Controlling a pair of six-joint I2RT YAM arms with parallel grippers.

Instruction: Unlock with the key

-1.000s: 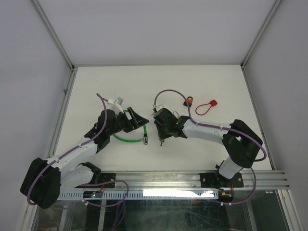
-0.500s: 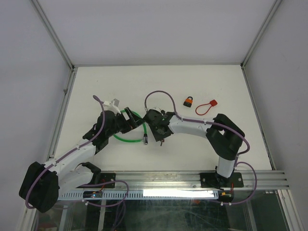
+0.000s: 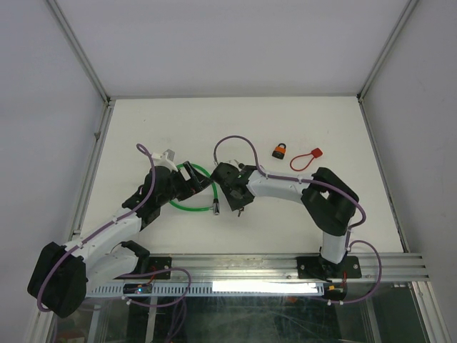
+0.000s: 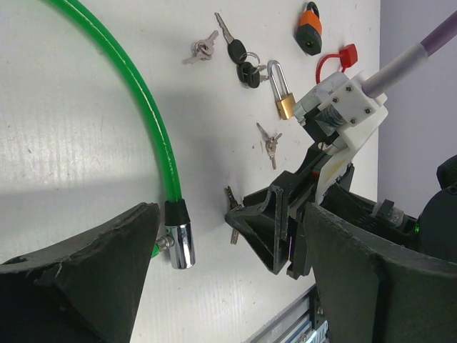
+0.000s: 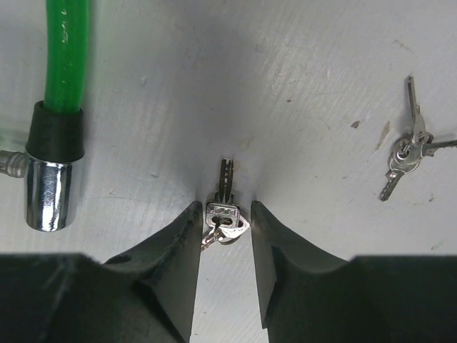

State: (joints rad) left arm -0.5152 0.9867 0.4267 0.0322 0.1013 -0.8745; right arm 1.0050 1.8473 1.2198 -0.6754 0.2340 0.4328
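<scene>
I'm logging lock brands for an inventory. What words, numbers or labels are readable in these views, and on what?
None can be read.
Key in the right wrist view: faint stamped marks on its head, too blurred to read.
Brass padlock: no legible marking.
Orange padlock, red tag: no text visible.

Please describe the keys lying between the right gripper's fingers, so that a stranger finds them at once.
Find the green cable lock and follow it to its chrome end. Just beside that end lie small silver keys, framed by the right gripper's two black fingers; the other silver bunch lies alone, farther away.
</scene>
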